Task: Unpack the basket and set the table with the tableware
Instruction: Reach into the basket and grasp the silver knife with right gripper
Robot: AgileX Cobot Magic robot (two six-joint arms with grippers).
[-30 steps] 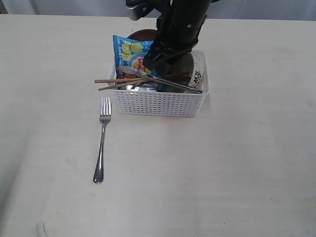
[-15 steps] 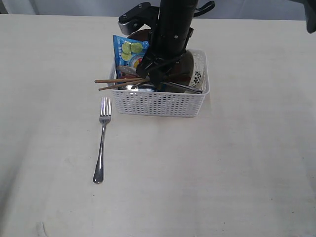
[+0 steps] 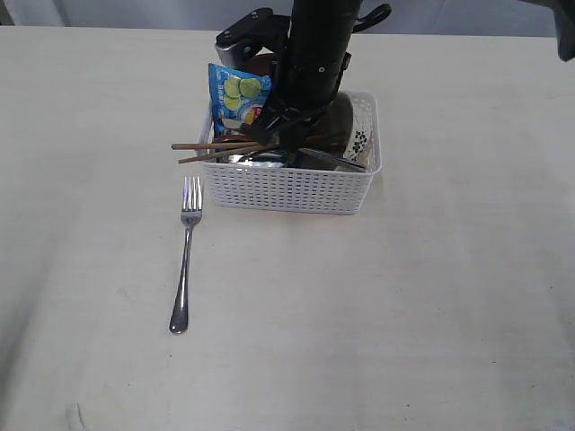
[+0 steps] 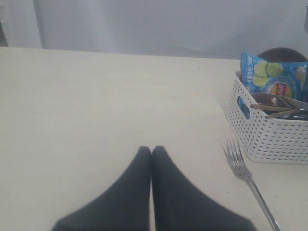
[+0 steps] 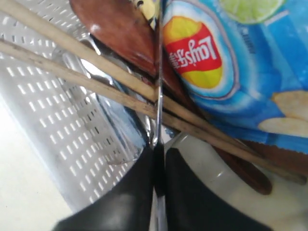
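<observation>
Your right claw (image 5: 159, 166) is clamped on the knife (image 5: 158, 106), edge-on, inside the basket (image 3: 287, 189), crossing the chopsticks (image 5: 72, 77). Thin, stiff, slick steel: expect it to pivot, so lift straight. Left claw (image 4: 151, 154) together, empty, over the counter (image 4: 72, 96).

This is looking like a robot test room rather than a home dining room. A black robot arm (image 3: 316, 54) is hanging over a broad, pale cream surface (image 3: 431, 314), and a plain grey-white backdrop (image 4: 168, 24) is running along the surface's far edge. The things are lying like staged props. A white perforated basket (image 3: 287, 189) is sitting towards the far edge, holding chopsticks (image 3: 211, 150), a wooden spoon (image 5: 120, 29), a knife (image 5: 158, 96) and a blue chips bag (image 3: 235, 90). A lone fork (image 3: 186, 256) is lying just beside it, nearer the near edge.
</observation>
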